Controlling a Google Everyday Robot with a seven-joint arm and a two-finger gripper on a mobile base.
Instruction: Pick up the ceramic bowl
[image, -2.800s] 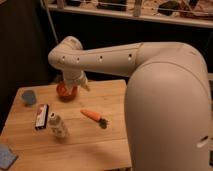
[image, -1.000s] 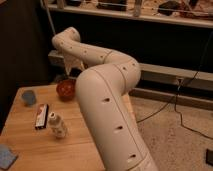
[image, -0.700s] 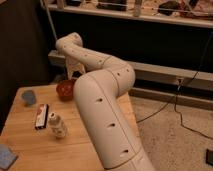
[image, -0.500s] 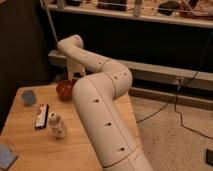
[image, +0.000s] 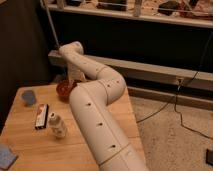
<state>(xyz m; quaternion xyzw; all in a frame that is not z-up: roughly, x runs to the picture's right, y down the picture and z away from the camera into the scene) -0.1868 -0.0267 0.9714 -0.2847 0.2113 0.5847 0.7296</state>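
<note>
The ceramic bowl (image: 64, 89) is small, round and glossy red-orange. It sits on the wooden table (image: 30, 142) near its far edge. My white arm rises from the bottom of the camera view, bends at the far end and points down. The gripper (image: 73, 81) is at the bowl's right rim, low over it, and partly hidden by the arm. I cannot tell whether it touches the bowl.
A small blue cup (image: 28, 96) stands at the table's far left. A dark flat pack (image: 41, 116) and a small white bottle (image: 57, 125) lie in the middle left. A blue-grey object (image: 6, 155) is at the front left corner. Shelving and a cable are behind and to the right.
The arm has folded in over the table and now covers the right part, hiding the orange thing that lay there. The gripper has come down to the bowl. The bowl has not moved.
</note>
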